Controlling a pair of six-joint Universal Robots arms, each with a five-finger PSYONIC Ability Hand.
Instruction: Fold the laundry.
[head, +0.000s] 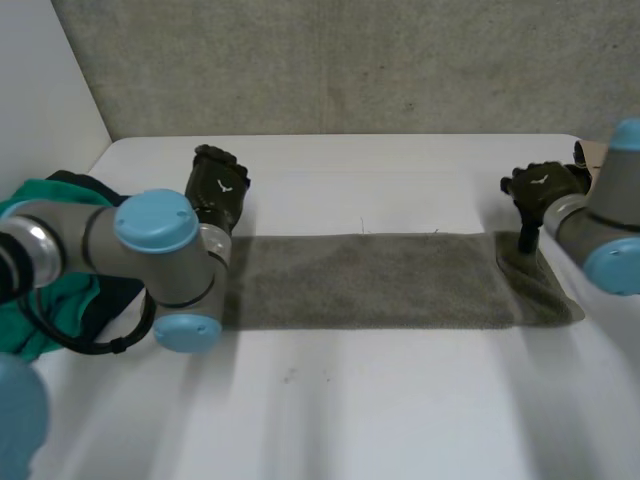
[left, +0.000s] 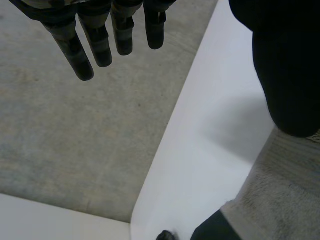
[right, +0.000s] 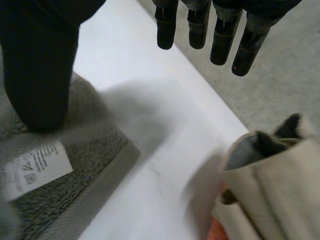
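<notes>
A heap of green and dark clothes (head: 25, 335) lies at the left edge of the surface (head: 350, 410), partly hidden by the left arm (head: 150, 250). Beige cloth (right: 272, 185) lies beside the right robot hand (head: 540, 188). The grey towel (head: 370, 280), a long strip, runs crosswise between the arms. Both are spread, thumbs down at its far corners: the left robot hand (head: 215, 190) at the left end, the right by the label (right: 35, 167).
</notes>
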